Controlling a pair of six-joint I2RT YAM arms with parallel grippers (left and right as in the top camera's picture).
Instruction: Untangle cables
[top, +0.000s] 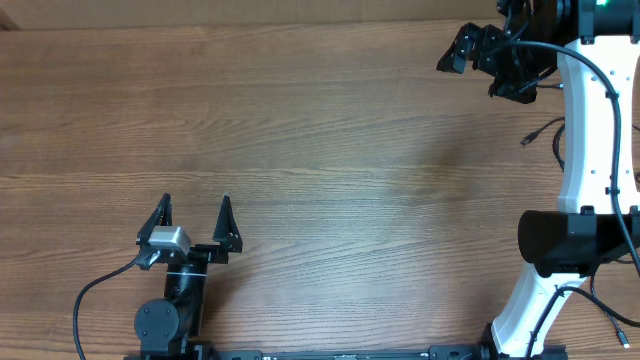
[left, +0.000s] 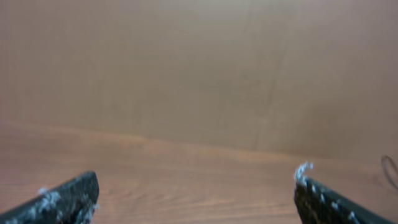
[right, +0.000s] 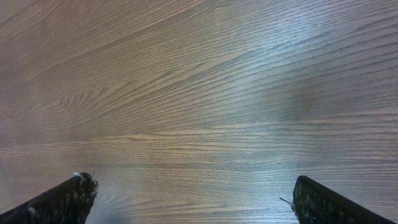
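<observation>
One thin black cable end (top: 529, 135) with a small plug lies on the table just left of the right arm's white link, which hides the rest of it. Another thin cord with a plug (top: 612, 322) trails at the bottom right. A faint dark loop (left: 391, 172) shows at the right edge of the left wrist view. My left gripper (top: 195, 207) is open near the front left, over bare wood, with nothing between its fingers (left: 198, 178). My right gripper (top: 478, 70) is open at the far right, above bare table (right: 194, 182), a short way from the cable end.
The wooden table (top: 320, 150) fills the view. The right arm's white links (top: 585, 130) and black joint (top: 570, 240) stand along the right edge. A thicker black wire (top: 95, 290) curls from the left gripper's wrist. A brown wall (left: 199, 62) lies beyond the table's far edge.
</observation>
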